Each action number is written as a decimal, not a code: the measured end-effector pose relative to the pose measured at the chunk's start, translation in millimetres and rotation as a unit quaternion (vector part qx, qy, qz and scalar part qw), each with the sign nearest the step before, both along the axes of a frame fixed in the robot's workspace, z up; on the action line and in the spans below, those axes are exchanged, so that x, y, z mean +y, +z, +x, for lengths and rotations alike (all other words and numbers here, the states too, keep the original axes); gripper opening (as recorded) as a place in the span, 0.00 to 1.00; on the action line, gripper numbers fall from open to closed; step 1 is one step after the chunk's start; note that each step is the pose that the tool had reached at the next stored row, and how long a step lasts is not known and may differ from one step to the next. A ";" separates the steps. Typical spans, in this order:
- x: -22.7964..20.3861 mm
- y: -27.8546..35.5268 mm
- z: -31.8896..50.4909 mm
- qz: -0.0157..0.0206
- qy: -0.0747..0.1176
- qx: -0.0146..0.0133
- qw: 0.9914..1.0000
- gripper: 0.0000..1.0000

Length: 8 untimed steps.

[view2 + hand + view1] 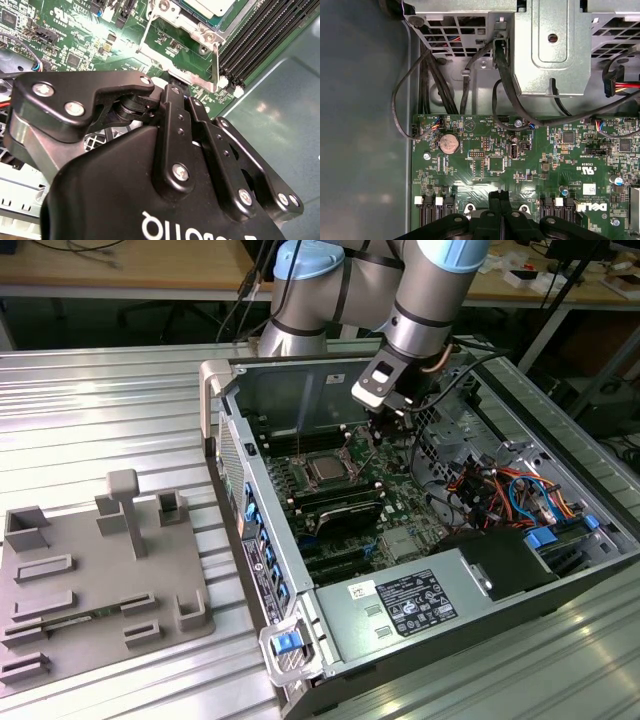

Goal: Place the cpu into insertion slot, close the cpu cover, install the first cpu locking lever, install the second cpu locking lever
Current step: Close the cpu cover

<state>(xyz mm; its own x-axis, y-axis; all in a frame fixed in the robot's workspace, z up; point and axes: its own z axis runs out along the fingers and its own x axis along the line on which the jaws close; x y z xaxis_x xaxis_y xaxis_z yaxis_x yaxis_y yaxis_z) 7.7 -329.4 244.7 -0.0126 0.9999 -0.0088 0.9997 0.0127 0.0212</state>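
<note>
One of the four steps is looking finished, judging by the socket. The cpu (325, 469) is sitting flat in the insertion slot (312, 477), in the green circuit board (485, 165) inside the open computer case (215, 380). In the second wrist view the pale top of the cpu (207, 4) is showing uncovered beyond the raised cpu cover (200, 31). The cover's shiny frame is standing up on its hinge rather than lying down around the chip. Placing is therefore appearing complete, but covering is not.

The levers are the open question. In the exterior view a thin metal rod (368, 462) is slanting up from the socket's edge toward the gripper (385, 435). It is reading as a side of the raised cpu cover. In the second wrist view two rods are forming the frame's sides, one next to the long black memory slots (255, 35) and a second on the opposite side. Whether either lever is hooked under its catch cannot be told from here.

The gripper is hanging low over the board, just beside the socket on the exterior view's right. In the first wrist view the gripper (497, 196) is showing its fingers pressed together with nothing visible between them. In the second wrist view the gripper (175, 90) is reaching close to the frame's near edge, but its own black body is hiding any contact with a lever. Closing the cover and then lever work are looking like what is left.
</note>
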 end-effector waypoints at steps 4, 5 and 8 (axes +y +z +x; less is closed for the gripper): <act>0.0 0.0 -1.3 0.000 0.000 0.000 1.000 0.11; 0.0 0.0 -1.5 0.000 0.000 0.000 1.000 0.11; 0.0 0.0 -2.6 0.000 0.000 0.000 1.000 0.11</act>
